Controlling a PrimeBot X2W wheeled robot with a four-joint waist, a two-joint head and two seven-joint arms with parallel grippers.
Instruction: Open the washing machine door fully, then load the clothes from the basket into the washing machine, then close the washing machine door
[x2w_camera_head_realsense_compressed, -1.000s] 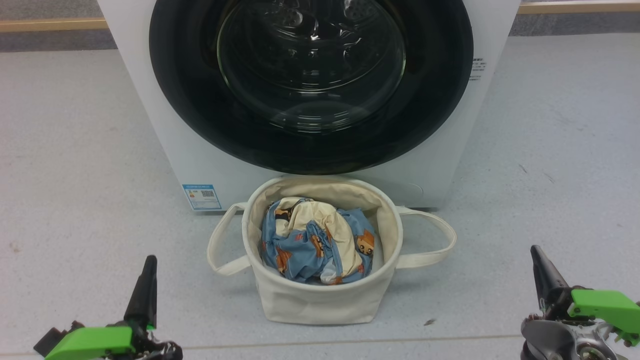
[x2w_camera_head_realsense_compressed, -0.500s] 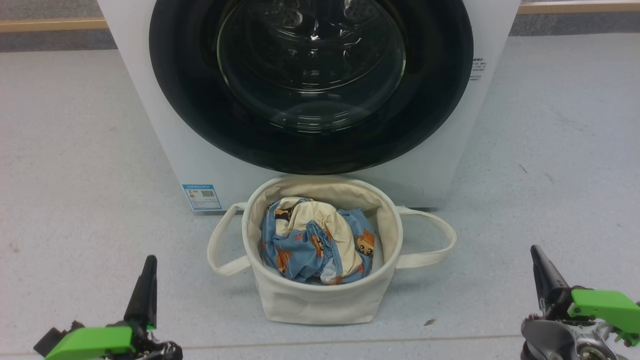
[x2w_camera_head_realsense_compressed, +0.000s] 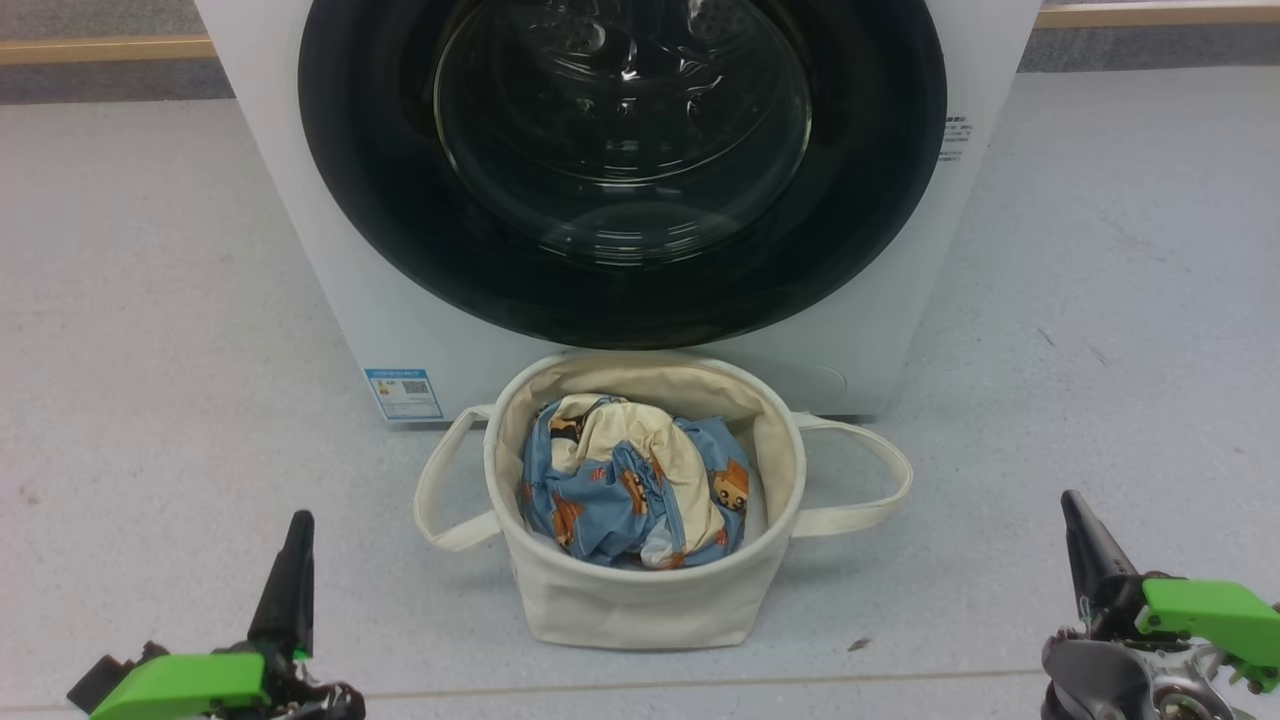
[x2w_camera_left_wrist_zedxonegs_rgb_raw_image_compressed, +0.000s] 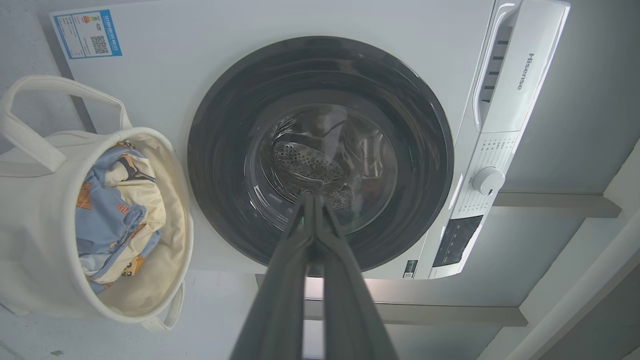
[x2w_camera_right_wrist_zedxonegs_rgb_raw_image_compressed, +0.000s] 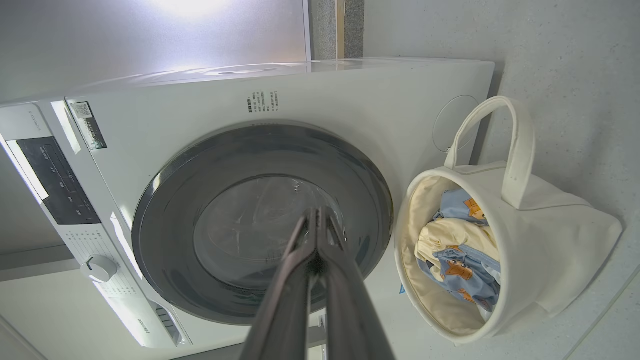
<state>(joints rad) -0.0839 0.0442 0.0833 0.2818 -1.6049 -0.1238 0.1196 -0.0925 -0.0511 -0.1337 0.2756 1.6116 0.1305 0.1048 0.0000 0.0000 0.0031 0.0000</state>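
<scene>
The white washing machine (x2w_camera_head_realsense_compressed: 310, 260) stands ahead with its black-rimmed glass door (x2w_camera_head_realsense_compressed: 620, 160) shut flat against the front. On the floor right before it sits the cream basket (x2w_camera_head_realsense_compressed: 640, 600), holding the blue and cream clothes (x2w_camera_head_realsense_compressed: 630, 485). My left gripper (x2w_camera_head_realsense_compressed: 297, 525) rests at the lower left, shut and holding nothing, well short of the basket. At the lower right my right gripper (x2w_camera_head_realsense_compressed: 1072, 505) is likewise shut with nothing in it. Both wrist views look at the door (x2w_camera_left_wrist_zedxonegs_rgb_raw_image_compressed: 320, 150) (x2w_camera_right_wrist_zedxonegs_rgb_raw_image_compressed: 260, 220) past closed fingertips (x2w_camera_left_wrist_zedxonegs_rgb_raw_image_compressed: 312, 200) (x2w_camera_right_wrist_zedxonegs_rgb_raw_image_compressed: 315, 212), with the basket (x2w_camera_left_wrist_zedxonegs_rgb_raw_image_compressed: 30, 240) (x2w_camera_right_wrist_zedxonegs_rgb_raw_image_compressed: 550, 240) off to one side.
Grey floor (x2w_camera_head_realsense_compressed: 150, 400) lies open on both sides of the basket. A blue label (x2w_camera_head_realsense_compressed: 403, 392) marks the machine's lower left front. The control panel with its dial (x2w_camera_left_wrist_zedxonegs_rgb_raw_image_compressed: 487, 180) sits above the door. A wall base with a wooden strip (x2w_camera_head_realsense_compressed: 100, 48) runs behind the machine.
</scene>
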